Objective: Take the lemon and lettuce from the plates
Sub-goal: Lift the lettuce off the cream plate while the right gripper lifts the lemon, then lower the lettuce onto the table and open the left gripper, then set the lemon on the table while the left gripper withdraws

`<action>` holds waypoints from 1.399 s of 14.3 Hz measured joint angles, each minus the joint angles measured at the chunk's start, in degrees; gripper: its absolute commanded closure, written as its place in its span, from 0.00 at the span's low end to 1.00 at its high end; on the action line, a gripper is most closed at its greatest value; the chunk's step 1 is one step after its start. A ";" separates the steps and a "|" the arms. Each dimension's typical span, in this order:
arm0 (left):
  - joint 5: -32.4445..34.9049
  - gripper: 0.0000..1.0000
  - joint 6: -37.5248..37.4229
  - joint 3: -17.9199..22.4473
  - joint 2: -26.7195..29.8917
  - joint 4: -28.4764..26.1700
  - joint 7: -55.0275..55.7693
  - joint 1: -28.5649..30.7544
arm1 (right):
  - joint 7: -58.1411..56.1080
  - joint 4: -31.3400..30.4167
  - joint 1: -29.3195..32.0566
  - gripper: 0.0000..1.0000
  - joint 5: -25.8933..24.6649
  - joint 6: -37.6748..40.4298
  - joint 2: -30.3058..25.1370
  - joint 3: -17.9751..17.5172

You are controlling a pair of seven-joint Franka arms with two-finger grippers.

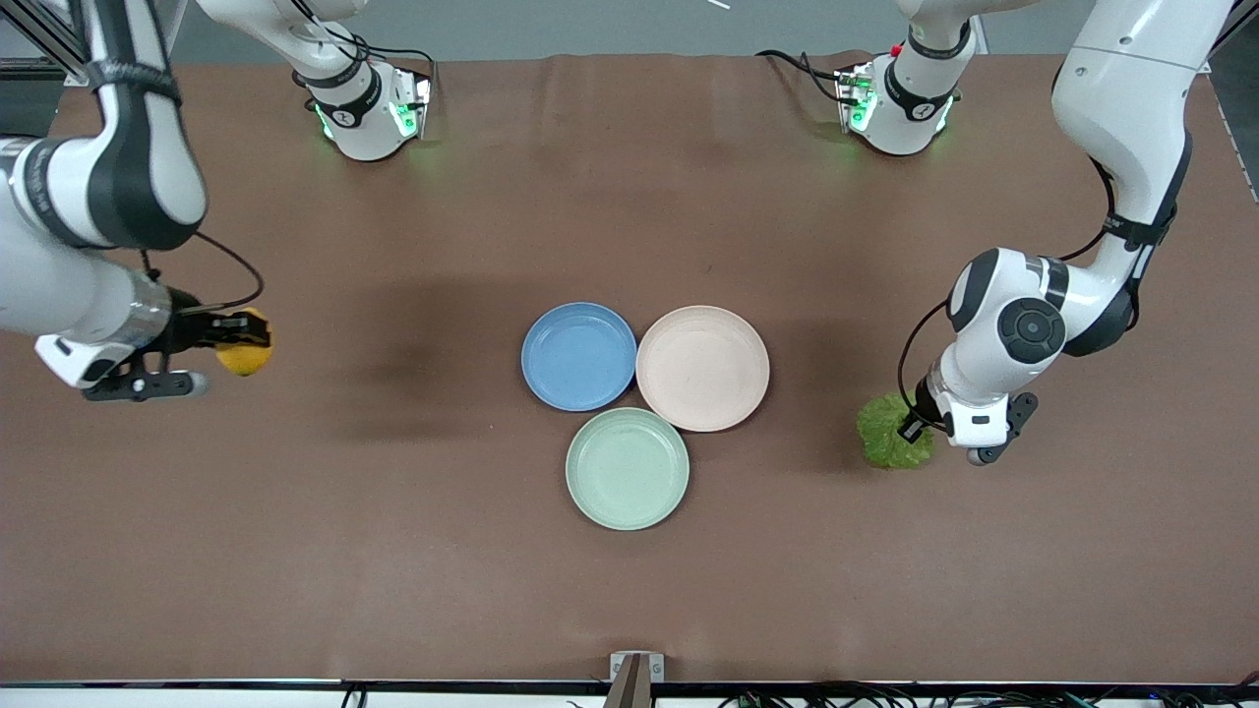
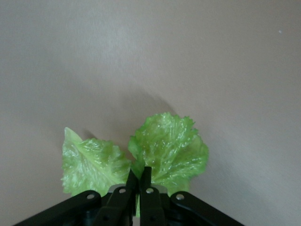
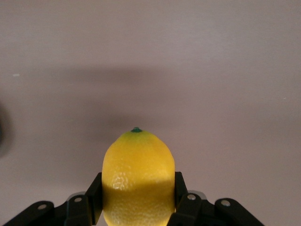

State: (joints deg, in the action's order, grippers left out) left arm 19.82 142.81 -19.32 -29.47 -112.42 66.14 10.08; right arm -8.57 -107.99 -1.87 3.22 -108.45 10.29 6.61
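1. The right claw [image 3: 137, 207] pinches the lemon [image 1: 244, 356] by its sides, held over bare surface [image 1: 393, 551] toward the right arm's end, well apart from the plates.
2. The left claw [image 2: 139, 181] is pressed together on the lettuce [image 1: 890, 433], low over the surface toward the left arm's end.
3. The blue plate [image 1: 578, 355] and beige-pink plate [image 1: 701, 367] sit bare, touching a mint-green plate [image 1: 628, 468].
4. Judgement: picking looks done; next each arm needs a spot to lower and release its item.
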 measured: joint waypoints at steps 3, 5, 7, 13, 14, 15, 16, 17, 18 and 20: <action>1.38 0.00 1.47 -0.01 -1.09 -0.16 -0.38 0.60 | -0.93 -8.35 1.83 0.79 -0.01 -9.96 0.99 -0.11; 1.39 0.00 1.71 -0.16 -0.87 0.11 -0.91 0.54 | -0.92 -12.98 2.25 0.78 -0.07 -15.58 1.65 -0.20; 1.46 0.00 1.61 -0.72 0.49 1.03 -1.41 0.47 | -1.34 -15.52 3.50 0.78 -0.15 -19.69 3.03 -0.22; 1.46 0.00 -14.39 -4.20 9.22 9.97 -11.76 0.45 | -2.25 -17.13 5.57 0.76 -0.16 -29.48 10.01 -0.37; 1.46 0.00 -18.83 -4.66 9.93 12.51 -14.65 0.47 | -2.25 -17.19 5.57 0.76 -0.16 -30.63 10.90 -0.47; 1.44 0.00 -23.37 -5.12 10.33 15.21 -17.06 0.47 | -2.25 -17.21 5.57 0.76 -0.16 -31.43 11.64 -0.53; 1.40 0.00 -27.64 -5.49 10.55 17.80 -18.68 0.47 | -2.25 -17.21 5.57 0.75 -0.16 -31.85 12.16 -0.56; 1.36 0.00 -31.96 -5.88 10.65 20.32 -20.18 0.50 | -2.24 -17.15 5.57 0.75 -0.16 -31.92 12.28 -0.57; 1.34 0.00 -35.64 -6.30 10.75 22.45 -21.75 0.51 | -2.23 -17.15 5.57 0.72 -0.16 -31.98 12.28 -0.58; 1.31 0.00 -42.14 -7.12 11.51 25.96 -25.94 0.49 | -2.23 -17.14 5.57 0.07 -0.16 -31.99 12.28 -0.58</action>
State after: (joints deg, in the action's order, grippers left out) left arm 21.14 100.67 -26.44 -17.96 -86.46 40.20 10.57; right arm -10.80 -125.13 3.70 3.06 -140.44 22.57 6.03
